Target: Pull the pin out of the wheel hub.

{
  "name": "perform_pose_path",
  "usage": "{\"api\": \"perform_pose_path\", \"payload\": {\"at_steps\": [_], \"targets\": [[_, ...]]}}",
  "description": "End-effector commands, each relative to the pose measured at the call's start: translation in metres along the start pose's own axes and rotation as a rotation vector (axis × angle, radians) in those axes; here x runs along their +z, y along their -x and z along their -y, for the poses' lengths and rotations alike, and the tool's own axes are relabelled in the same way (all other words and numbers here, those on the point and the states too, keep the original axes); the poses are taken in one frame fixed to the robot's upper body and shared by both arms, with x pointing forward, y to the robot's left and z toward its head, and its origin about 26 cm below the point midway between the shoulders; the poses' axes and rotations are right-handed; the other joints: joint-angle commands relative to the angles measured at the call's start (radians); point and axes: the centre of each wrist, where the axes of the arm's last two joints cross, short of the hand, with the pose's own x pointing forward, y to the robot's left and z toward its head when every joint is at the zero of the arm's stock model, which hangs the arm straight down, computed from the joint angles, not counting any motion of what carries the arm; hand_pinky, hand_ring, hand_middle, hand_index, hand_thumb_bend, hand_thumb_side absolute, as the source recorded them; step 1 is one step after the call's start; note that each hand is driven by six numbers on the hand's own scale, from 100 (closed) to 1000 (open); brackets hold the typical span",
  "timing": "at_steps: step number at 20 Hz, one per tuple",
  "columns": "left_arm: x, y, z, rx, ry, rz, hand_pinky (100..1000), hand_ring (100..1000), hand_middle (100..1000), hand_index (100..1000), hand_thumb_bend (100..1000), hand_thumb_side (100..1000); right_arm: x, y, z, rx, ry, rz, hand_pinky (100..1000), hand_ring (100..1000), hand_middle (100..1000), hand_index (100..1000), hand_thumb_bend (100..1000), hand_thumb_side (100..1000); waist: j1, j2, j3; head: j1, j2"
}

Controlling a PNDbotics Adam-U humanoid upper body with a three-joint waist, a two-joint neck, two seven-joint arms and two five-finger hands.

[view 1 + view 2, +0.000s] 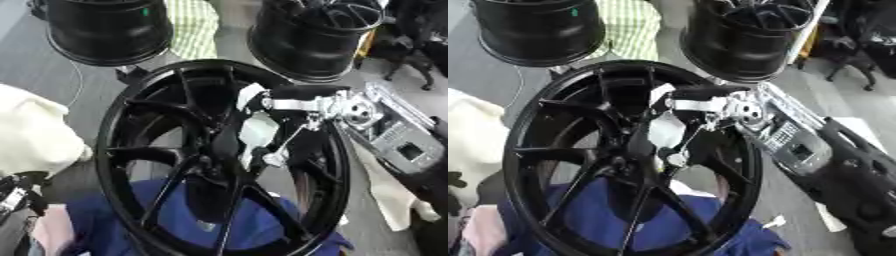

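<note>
The robot's right hand [677, 131] shows a white shell over its palm, with dark fingers and slim silver rods running along them to a rounded pale tip. Behind the hand sits a bright silver wrist joint [744, 112], round and machined, with a dark centre. From the joint, a ribbed silver-grey forearm plate [398, 136] bearing a small dark rectangular window leads back into a black arm casing [859, 185].

Black wheel hub [219, 160], blue cloth [175, 220], green-checked fabric [194, 25].
</note>
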Motion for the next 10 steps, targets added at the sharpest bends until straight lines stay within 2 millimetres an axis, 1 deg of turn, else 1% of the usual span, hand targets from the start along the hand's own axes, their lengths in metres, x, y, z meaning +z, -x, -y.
{"api": "perform_pose_path", "payload": {"at_steps": [1, 10], "targets": [[-0.003, -0.009, -0.005, -0.024, 0.001, 0.028, 467, 482, 643, 788, 100, 712, 0.012, -0.004, 0.017, 0.030, 0.070, -0.002, 100, 294, 453, 474, 100, 100, 0.005, -0.018, -0.002, -0.005, 0.002], [-0.001, -0.008, -0.005, -0.022, 0.003, 0.018, 468, 482, 644, 789, 100, 716, 0.032, -0.015, 0.034, 0.035, 0.119, 0.017, 100, 276, 445, 458, 100, 100, 0.002, -0.024, -0.007, -0.005, 0.006]]}}
